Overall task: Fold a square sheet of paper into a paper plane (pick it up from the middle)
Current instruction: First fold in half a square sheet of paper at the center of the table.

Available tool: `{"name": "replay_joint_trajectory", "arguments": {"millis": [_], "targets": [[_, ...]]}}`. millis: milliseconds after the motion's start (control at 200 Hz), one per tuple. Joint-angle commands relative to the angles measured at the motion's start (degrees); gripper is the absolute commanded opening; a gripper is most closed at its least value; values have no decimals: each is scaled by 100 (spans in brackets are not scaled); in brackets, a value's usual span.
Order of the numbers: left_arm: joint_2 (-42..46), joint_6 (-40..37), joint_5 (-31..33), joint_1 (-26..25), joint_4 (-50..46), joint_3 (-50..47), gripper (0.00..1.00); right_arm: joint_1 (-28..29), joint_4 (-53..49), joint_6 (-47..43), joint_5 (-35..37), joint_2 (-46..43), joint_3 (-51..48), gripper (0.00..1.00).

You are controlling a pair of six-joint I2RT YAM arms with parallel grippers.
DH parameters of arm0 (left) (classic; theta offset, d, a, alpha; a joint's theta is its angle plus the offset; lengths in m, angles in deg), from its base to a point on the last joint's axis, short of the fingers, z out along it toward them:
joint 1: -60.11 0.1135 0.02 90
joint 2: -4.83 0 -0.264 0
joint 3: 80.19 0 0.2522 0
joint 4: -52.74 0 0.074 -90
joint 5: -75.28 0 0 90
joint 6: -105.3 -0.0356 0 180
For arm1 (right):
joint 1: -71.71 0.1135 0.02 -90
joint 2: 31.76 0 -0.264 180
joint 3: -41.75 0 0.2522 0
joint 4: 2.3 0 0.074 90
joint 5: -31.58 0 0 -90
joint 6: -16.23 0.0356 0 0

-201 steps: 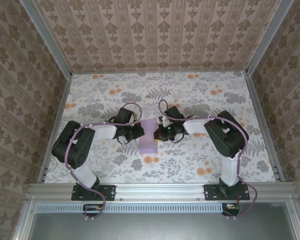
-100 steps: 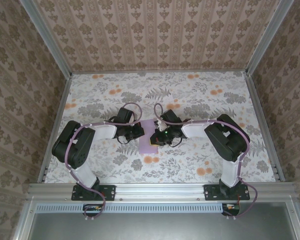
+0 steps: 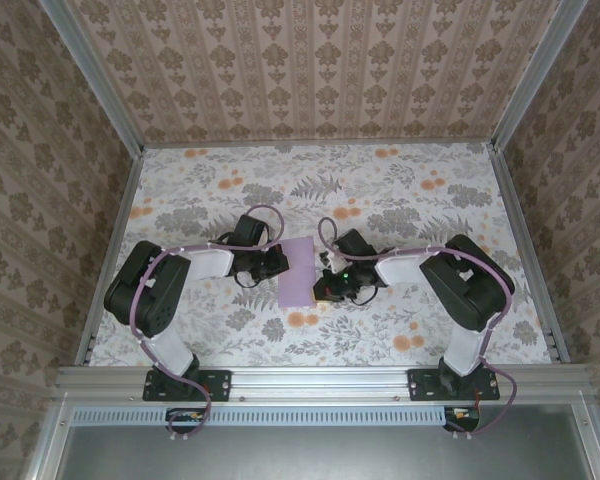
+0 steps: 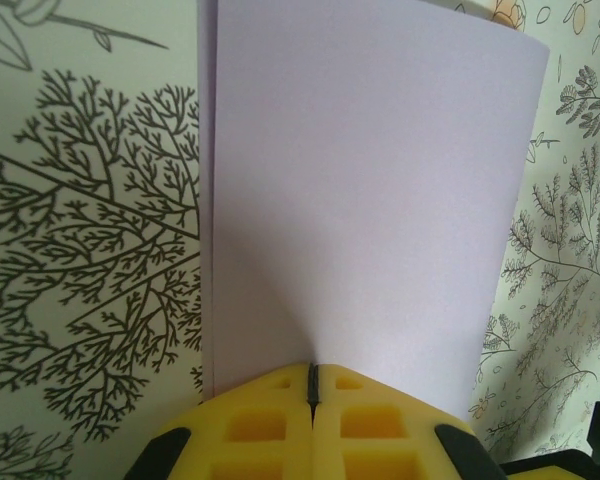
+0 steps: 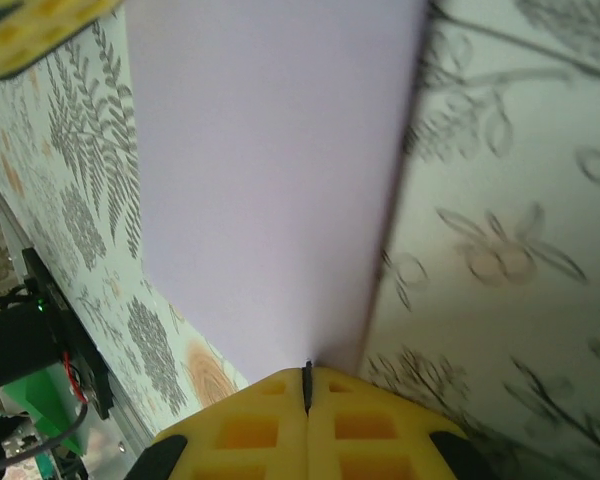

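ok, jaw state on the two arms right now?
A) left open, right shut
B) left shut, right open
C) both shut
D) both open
C: in the wrist views the yellow pads of the left gripper and of the right gripper meet with only a thin seam between them, their tips at the edge of the lilac sheet of paper.

Left arm [image 3: 205, 262] and right arm [image 3: 405, 262] bend inward, wrists low, jaws of both closed tight.
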Motion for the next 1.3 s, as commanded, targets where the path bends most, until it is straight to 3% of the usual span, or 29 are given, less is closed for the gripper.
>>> {"name": "replay_joint_trajectory", "arguments": {"millis": [0, 215, 475, 710, 1100, 1295], "targets": [[-666, -95, 920, 4, -1348, -424, 0, -57, -445, -303, -64, -261, -182, 0], [-612, -100, 926, -7, -1374, -408, 0, 63, -306, -64, 144, -495, 412, 0], [-551, -88, 933, -4, -1383, -409, 0, 348, -373, -33, 273, 352, 1124, 0], [-608, -101, 931, -4, -1375, -374, 0, 466, -418, -94, 277, 596, 995, 0], [-672, -223, 941, 4, -1374, -321, 0, 341, -48, -292, 371, -241, -596, 0], [-524, -584, 813, -4, -1443, 34, 0, 219, -124, -289, 224, -868, -7, 0]]}}
